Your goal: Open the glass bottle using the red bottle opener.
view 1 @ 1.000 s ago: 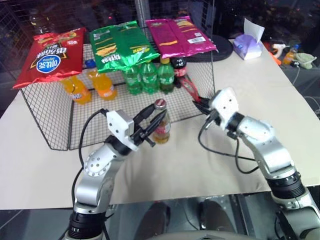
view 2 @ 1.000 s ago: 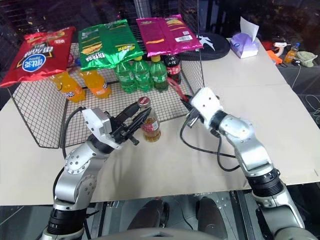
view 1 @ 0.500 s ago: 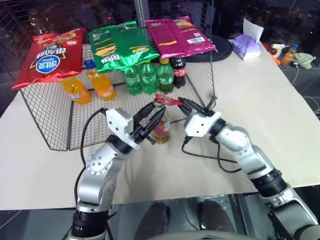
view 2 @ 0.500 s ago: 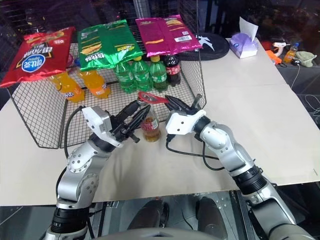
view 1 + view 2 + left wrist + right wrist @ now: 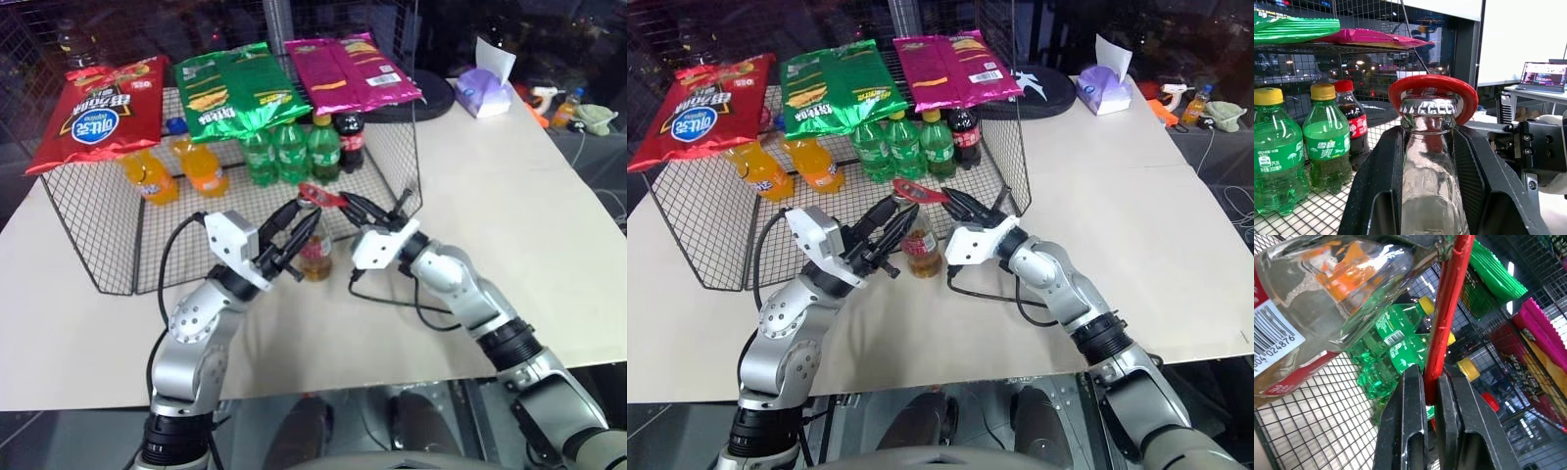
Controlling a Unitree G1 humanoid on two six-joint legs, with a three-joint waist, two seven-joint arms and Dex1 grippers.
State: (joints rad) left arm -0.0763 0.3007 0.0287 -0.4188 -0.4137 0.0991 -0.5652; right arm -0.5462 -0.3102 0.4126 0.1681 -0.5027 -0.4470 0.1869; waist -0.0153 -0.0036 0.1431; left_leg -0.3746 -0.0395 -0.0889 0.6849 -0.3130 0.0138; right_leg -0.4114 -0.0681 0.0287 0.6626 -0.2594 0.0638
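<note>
A red snack bag [image 5: 96,110] lies on top of a wire basket [image 5: 88,235] at the far left, with orange soda bottles [image 5: 176,168] standing below it inside the mesh. Next along the top are a green bag [image 5: 240,88] and a pink bag [image 5: 353,70], and under them stand green bottles [image 5: 291,152] and a dark cola bottle [image 5: 351,135]. In front of the basket, on the pale table [image 5: 509,215], the left gripper [image 5: 297,238] holds the bottle [image 5: 315,257] upright, its two black fingers [image 5: 1378,191] set either side of the glass below the neck and touching it. The opener [image 5: 323,194] sits with its red ring around the metal cap [image 5: 1431,105], the handle reaching toward the right. The right gripper [image 5: 364,209] pinches that handle, its fingers [image 5: 1408,431] pressed flat on both sides of the thin red strip. Far right, at the back of the table, sits a purple tissue box [image 5: 486,90].
</note>
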